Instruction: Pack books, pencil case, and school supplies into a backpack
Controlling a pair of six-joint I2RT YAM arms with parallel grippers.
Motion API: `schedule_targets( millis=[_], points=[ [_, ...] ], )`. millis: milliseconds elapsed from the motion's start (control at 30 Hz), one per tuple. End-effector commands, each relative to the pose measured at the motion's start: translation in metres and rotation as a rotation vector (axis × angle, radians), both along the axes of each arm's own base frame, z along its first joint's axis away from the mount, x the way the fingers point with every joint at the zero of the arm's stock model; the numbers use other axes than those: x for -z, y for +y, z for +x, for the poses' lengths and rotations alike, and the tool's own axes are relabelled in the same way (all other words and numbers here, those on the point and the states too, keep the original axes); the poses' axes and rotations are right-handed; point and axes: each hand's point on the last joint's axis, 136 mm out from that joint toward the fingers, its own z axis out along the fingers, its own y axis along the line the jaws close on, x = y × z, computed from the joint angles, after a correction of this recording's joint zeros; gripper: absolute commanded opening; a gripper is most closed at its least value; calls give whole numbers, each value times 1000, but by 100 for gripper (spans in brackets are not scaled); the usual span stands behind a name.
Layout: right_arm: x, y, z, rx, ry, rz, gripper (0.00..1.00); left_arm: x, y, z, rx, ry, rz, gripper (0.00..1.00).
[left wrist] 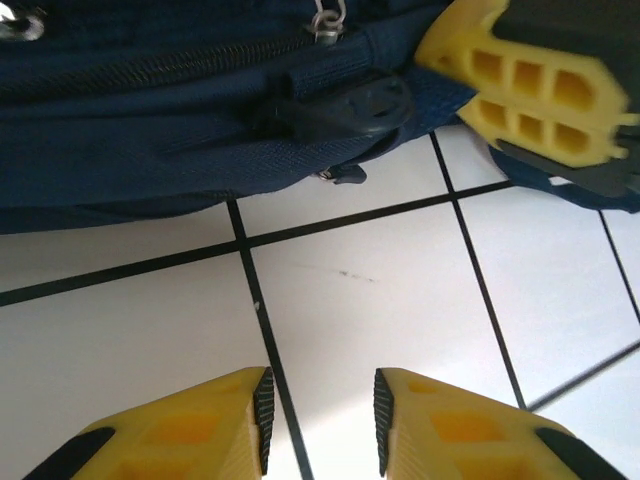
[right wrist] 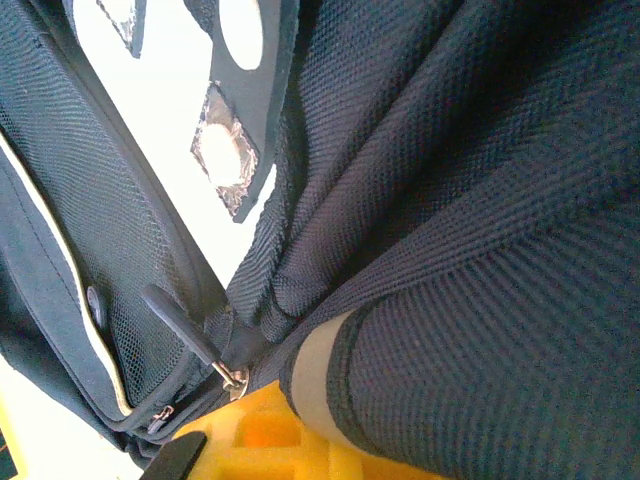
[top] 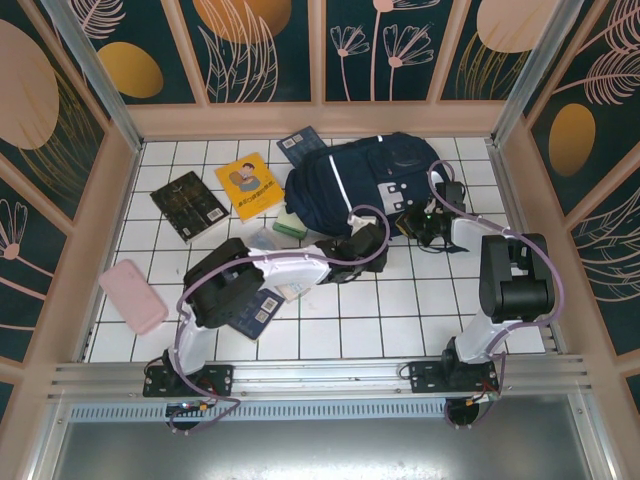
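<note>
- The white tiled table (top: 400,320) is the biggest thing. Everything lies on it.
- The navy backpack (top: 372,178) lies at 1 o'clock on the table. It has white stripes. My left wrist camera sees its side and zip running across the top (left wrist: 150,120). My right wrist camera is right up against its dark cloth (right wrist: 480,200).
- The black book with gold pattern (top: 188,206) lies flat at 10 o'clock.
- The yellow book (top: 250,186) lies at 11 o'clock, between the black book and the backpack.
- The pink pencil case (top: 133,295) lies at 8 o'clock, by the table's left edge.
- One navy book (top: 302,142) is at 12 o'clock, beside the backpack's far corner. The other navy book (top: 262,312) is at 7 o'clock, partly under my left arm (top: 290,268).
- My left pincer (top: 372,243) is at the backpack's 6 o'clock edge. Its fingers are apart, with just bare tile between them (left wrist: 320,405).
- My right pincer (top: 425,222) is at the backpack's 4 o'clock edge. Its fingers are together. One yellow finger (right wrist: 275,440) sits against the cloth. I cannot tell if any cloth is pinched.
- The pale green box (top: 290,223) is just beside the backpack, at its 8 o'clock.
- A black buckle (left wrist: 340,105) hangs off the backpack's side.
- A small zip pull (right wrist: 190,335) is near my right finger.
</note>
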Motion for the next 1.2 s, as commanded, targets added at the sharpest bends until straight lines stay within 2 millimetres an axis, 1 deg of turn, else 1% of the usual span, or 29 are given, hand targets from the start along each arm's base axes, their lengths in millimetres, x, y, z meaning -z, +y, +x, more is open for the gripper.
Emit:
schedule_targets(
  millis=[0,67,267,467,700,833,900,1033,1067,1133,1167],
  points=[
    [-3,7,5,-14,-25,48,0,-2,-19,18,-48,-3,-74,35],
    [-3,8,5,-11,-24,57,0,-1,-26,23,-54,-10,-75,36],
    [-4,8,4,-5,-24,64,0,14,-33,43,-119,-14,-37,36],
    [-6,9,3,-6,-28,68,0,33,-20,60,-225,38,-34,36],
    [-3,14,-1,-14,-21,77,0,47,-6,74,-309,61,-12,36],
    [-4,17,-2,-23,-19,77,0,48,-7,82,-321,58,-25,38],
    [-4,18,-3,-26,-20,76,0,47,-5,86,-340,52,-30,43],
    [-2,18,-5,-28,-13,75,0,46,-6,95,-366,72,-82,44],
    [-2,19,-6,-29,-10,75,0,45,-6,96,-373,73,-92,44],
    [-2,18,-6,-29,-13,75,0,46,-4,100,-395,78,-102,34],
    [-3,18,-6,-29,-13,73,0,47,-3,102,-405,80,-100,27]
  ],
)
